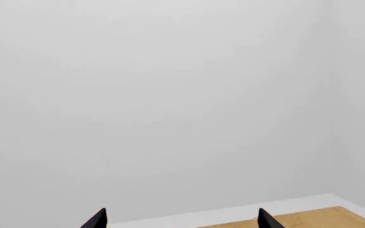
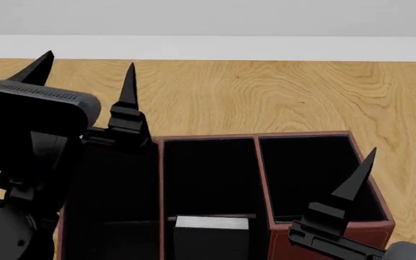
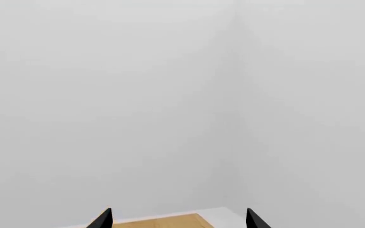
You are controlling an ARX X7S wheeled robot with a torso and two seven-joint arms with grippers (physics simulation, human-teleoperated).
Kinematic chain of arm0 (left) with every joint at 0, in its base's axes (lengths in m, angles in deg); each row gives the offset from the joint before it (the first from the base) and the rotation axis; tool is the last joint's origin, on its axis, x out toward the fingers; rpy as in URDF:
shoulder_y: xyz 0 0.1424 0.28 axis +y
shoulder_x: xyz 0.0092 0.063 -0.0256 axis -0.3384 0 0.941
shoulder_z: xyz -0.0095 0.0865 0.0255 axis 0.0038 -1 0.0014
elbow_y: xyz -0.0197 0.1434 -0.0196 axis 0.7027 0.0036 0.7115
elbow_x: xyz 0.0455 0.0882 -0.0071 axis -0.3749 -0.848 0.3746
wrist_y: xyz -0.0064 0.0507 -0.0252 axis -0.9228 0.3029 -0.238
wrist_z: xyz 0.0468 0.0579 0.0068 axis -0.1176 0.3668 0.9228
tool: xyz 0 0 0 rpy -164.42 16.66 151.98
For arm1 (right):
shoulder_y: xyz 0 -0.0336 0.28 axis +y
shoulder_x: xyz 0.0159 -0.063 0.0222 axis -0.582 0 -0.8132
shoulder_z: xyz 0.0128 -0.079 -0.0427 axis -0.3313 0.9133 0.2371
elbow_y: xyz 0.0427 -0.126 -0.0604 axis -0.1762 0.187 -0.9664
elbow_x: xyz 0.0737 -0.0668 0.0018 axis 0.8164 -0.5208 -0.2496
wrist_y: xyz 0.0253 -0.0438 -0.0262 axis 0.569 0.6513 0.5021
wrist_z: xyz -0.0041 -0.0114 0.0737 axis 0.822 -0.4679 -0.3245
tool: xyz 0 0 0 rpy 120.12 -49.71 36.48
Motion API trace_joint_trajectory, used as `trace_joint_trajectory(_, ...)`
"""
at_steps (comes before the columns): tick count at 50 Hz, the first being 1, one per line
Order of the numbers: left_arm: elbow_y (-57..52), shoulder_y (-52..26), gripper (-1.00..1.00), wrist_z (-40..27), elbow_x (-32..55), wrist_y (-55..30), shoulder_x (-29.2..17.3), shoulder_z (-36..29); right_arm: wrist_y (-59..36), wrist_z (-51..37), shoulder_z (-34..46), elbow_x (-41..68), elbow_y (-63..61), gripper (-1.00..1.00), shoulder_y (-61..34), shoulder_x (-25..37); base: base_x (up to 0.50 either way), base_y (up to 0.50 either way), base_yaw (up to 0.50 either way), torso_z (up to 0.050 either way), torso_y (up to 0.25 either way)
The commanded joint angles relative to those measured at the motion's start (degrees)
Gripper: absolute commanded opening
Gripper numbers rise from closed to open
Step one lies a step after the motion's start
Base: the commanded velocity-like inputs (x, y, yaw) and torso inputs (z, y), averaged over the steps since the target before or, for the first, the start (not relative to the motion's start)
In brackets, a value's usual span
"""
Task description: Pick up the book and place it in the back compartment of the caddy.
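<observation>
Book (image 2: 211,236) upright in caddy (image 2: 324,238) middle column, near-side section; left gripper (image 2: 85,76) and right gripper (image 3: 177,219) both spread, empty.

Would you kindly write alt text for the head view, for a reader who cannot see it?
A dark red caddy with a black interior sits on a wooden table, and a black book with pale page edges stands in its middle column. The left gripper is raised over the caddy's left side, fingers apart and empty; one right fingertip shows at its right front corner.
</observation>
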Motion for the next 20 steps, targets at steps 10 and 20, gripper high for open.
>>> trace_joint_trajectory(10,-10.21,4.85,1.0,-4.15,1.35,0.64,-5.5,1.99,-1.89,0.6,2.49,-1.66,-0.07,1.0,-1.81,-0.23,0.0,0.0,0.0,0.0,0.0)
trace_joint_trajectory(20,-15.39,6.6,1.0,-7.15,1.39,0.47,-6.94,2.5,-1.37,1.05,2.33,-1.78,-0.08,1.0,-1.65,-0.27,0.0,0.0,0.0,0.0,0.0)
